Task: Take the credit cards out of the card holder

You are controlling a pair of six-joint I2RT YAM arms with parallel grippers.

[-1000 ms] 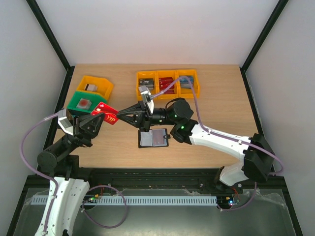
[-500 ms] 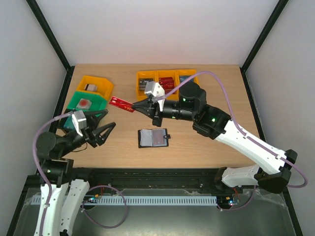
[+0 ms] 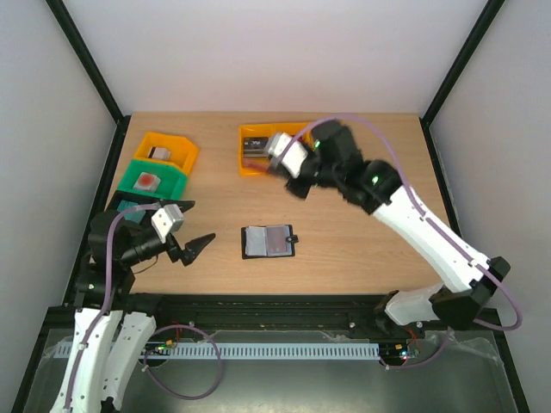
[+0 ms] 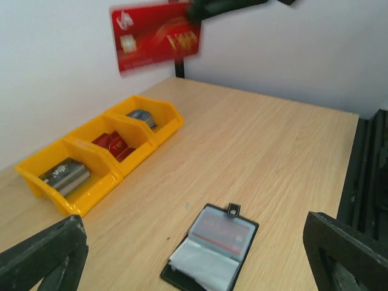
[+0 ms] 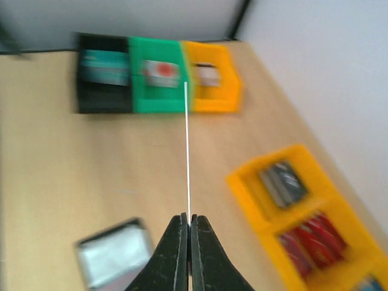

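Your counter (image 3: pixel 370 249) carries a yellow three-part bin (image 4: pixel 103 188) at 12 o'clock and a row of single bins (image 3: pixel 172 176) at 10 o'clock. Your right arm reaches over the 12 o'clock bin. The right pincer (image 5: pixel 189 219) is clenched on a red card (image 4: pixel 156 35), gripped by one edge and held up in the air, clear of the counter. Your left pincer (image 3: pixel 196 225) sits near 8 o'clock, released, with its fingers spread wide and nothing between them. The card holder (image 3: pixel 269 242) lies open and flat near the counter's centre, slightly toward 6 o'clock, apart from both pincers. A reddish card (image 3: pixel 277 242) shows in one of its pockets. Sorted cards (image 4: pixel 112 144) lie in the three-part bin.
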